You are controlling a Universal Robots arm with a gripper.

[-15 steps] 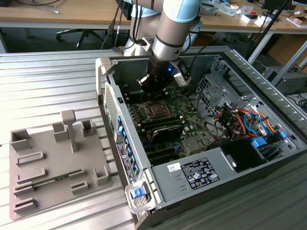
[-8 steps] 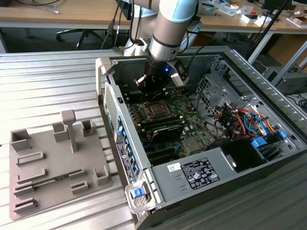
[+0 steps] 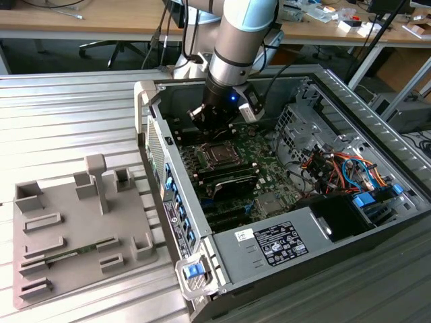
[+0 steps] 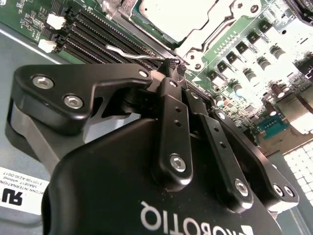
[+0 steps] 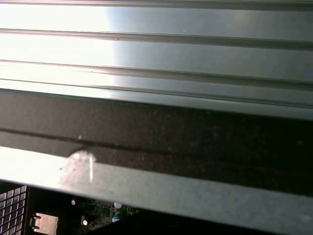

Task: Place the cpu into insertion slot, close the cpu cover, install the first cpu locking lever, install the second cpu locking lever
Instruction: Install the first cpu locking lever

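The cpu (image 4: 173, 14), a silvery square, lies in the insertion slot (image 3: 219, 153) on the green motherboard (image 3: 259, 178). The silvery cpu cover (image 4: 222, 27) lies flat around its edge. A thin wire locking lever (image 4: 128, 52) runs beside the black memory slots, and its end reaches close to my fingertips. In the second wrist view my gripper (image 4: 172, 66) is shut, with its black fingers (image 4: 171, 112) pressed together just above the board at the socket's corner. I cannot tell whether the tips touch the lever. In the exterior view the gripper (image 3: 214, 128) hangs inside the case, just behind the socket.
The open computer case (image 3: 168, 195) lies on a ribbed metal table (image 3: 67, 108). A power supply (image 3: 276, 245) and a drive cage with coloured cables (image 3: 340, 168) fill its right side. A grey fixture plate (image 3: 81, 229) sits on the exterior view's left. The case's top rail (image 5: 156, 142) is close by.
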